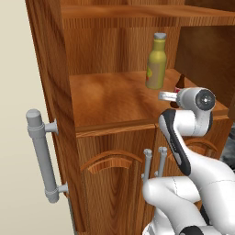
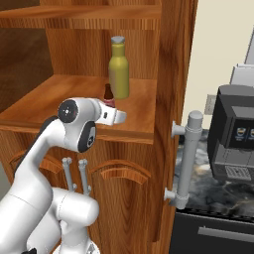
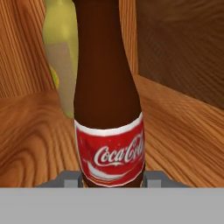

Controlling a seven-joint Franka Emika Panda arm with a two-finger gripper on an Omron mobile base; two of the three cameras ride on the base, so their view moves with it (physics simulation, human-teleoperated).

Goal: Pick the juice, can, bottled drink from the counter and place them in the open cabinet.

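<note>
Cabinet: tall reddish-brown wooden open cabinet (image 1: 110, 98) with grey bar handles on its arched lower doors.
Juice: tall yellow bottle with grey cap (image 1: 156, 62) standing upright on the cabinet's middle shelf, toward the back.
Bottled drink: slim dark brown bottle with red label (image 3: 108, 105), upright just in front of the juice.
Gripper: two-finger gripper (image 3: 111, 177) clamped on the brown bottle's base, over that shelf.
</note>
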